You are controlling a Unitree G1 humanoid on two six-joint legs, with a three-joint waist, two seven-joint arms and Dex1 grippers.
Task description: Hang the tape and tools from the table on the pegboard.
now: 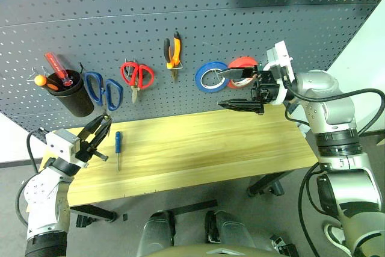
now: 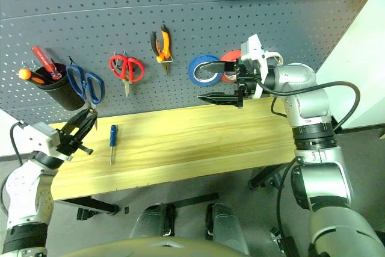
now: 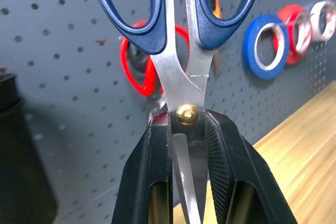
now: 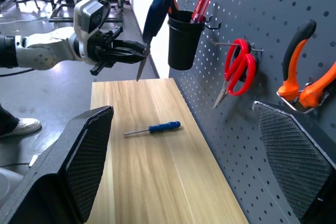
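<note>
Here the left gripper (image 1: 99, 132) is clamped on the blue-handled scissors (image 1: 102, 91), its two ribbed black fingers (image 3: 152, 171) pinching the bright steel blades just below the brass pivot screw, so the glossy oval loops stand up against the pegboard (image 1: 198, 22), a dark grey sheet with even rows of small round holes. Whether a loop has caught a hook is hard to tell from these angles. Just beside the scissors hangs a black cylindrical cup (image 1: 72, 94) holding red- and orange-handled screwdrivers.

The right gripper (image 1: 240, 91) is spread wide and holds nothing; its long fingers point level toward the robot's left, just in front of the board, and their pads (image 4: 89, 156) are finely cross-hatched. Behind its upper finger hangs the blue tape (image 1: 210, 76), a flat ring with a pale core, with a red roll (image 1: 243, 70) just beside it, partly hidden by the gripper.

Between the tape and the blue scissors hang the pliers (image 1: 172, 52), with curved orange-and-black grips, and red-handled scissors (image 1: 137, 76), points down.

The small blue-handled screwdriver (image 1: 118, 148) lies flat on the table (image 1: 210, 148), a pale yellow wood-grained top, near the left gripper, its thin shaft pointing toward the front edge.
</note>
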